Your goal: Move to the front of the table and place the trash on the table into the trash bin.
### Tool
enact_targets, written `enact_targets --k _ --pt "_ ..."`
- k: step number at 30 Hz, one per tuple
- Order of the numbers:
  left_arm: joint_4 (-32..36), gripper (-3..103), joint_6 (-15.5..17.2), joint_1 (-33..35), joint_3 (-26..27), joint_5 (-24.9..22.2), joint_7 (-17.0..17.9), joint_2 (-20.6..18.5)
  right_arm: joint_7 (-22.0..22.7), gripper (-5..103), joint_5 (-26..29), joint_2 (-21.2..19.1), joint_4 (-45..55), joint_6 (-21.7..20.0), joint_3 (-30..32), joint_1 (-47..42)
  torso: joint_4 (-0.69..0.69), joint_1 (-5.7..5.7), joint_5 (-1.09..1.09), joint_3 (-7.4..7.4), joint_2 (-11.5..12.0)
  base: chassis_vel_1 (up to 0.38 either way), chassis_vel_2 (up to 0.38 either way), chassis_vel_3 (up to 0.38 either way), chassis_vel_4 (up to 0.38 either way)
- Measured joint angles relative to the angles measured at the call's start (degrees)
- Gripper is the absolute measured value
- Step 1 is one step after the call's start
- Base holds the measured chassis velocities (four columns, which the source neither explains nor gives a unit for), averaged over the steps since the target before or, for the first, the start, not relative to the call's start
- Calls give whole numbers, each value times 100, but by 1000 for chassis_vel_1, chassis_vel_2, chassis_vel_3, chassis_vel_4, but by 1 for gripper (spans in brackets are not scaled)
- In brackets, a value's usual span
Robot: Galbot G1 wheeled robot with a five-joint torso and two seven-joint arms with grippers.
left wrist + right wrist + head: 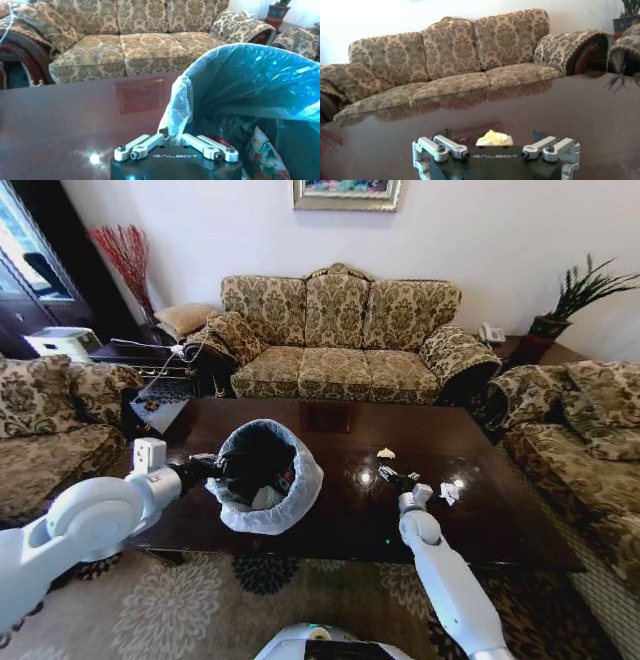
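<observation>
1. Head view: your left gripper holds the bin by its rim at the near-left of the worktop, tilted so its mouth faces you. If that hold loosens, the bin could roll or tip and spill what is already inside. Your right gripper is low over the worktop, right of the bin. The yellow scrap lies just beyond it and the white wrappers lie just to its right. Reaching for one, you could sweep the other across the glossy top, out of easy reach.

2. Left wrist view: the left jaws are pressed together on the liner, pinching the bag fold at the rim. I cannot tell whether they catch the bin wall too. If it is plastic alone, the thin film may stretch, tear or slip, and the bin would sag away from your drop. Litter already sits inside, so a sag could shake it out.

3. Right wrist view: the right jaws are spread wide, with the scrap lying on the worktop between them, just ahead. It looks light and crumpled. Close too high and you pinch air. Come down too hard and the tips strike the polished wood or push the scrap forward.
</observation>
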State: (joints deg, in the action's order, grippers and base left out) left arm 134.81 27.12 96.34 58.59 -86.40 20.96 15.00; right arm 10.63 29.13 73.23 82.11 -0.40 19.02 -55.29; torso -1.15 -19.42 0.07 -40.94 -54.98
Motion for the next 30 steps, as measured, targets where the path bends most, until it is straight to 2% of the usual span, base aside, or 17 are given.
enact_targets --k 3,6,7,16,22,24,25,27,28,29,30 --pt "-2 0 0 -6 -4 0 -7 -14 16 100 -8 39 -69 -23 -37 71 4 1 -8 0 -1 -183 53 124 -87" --pt "-16 0 0 -11 -10 -1 -9 -30 107 100 -348 169 -324 31 -76 262 3 0 -8 0 0 -152 120 145 -127" --pt "-25 0 0 -18 -27 -1 -8 -54 208 100 -569 374 -598 26 -106 521 0 -7 -5 -3 1 -92 124 104 -120" --pt "39 0 10 -3 59 -70 4 -78 507 100 -682 701 -1290 -386 -157 1114 -2 0 -7 0 2 -36 71 50 -41" --pt "15 0 14 7 47 -58 4 -40 476 101 -546 634 -1322 -517 -133 1005 1 5 -6 2 -1 0 0 0 0" --pt "3 0 12 -9 12 -55 -7 -34 391 94 -429 597 -1459 -512 -127 1036 1 2 -6 1 -1 0 0 0 0" --pt "3 0 12 -9 12 -55 -7 -34 391 94 -429 597 -1459 -512 -127 1036 1 2 -6 1 -1 0 0 0 0" --pt "-7 0 7 -20 -6 -48 -7 -18 327 83 -281 591 -1572 -560 -138 1111 0 -4 -6 -1 0 0 0 0 0" --pt "-7 0 7 -20 -6 -48 -7 -18 327 83 -281 591 -1572 -560 -138 1111 0 -4 -6 -1 0 0 0 0 0" --pt "-6 0 6 -17 -8 -46 -7 9 285 72 -251 601 -1614 -582 -147 1146 0 -4 -6 -1 0 0 0 0 0" --pt "-3 0 7 -7 -5 -43 -8 29 268 66 -244 608 -1639 -587 -155 1167 0 -4 -7 -1 0 0 0 0 0"
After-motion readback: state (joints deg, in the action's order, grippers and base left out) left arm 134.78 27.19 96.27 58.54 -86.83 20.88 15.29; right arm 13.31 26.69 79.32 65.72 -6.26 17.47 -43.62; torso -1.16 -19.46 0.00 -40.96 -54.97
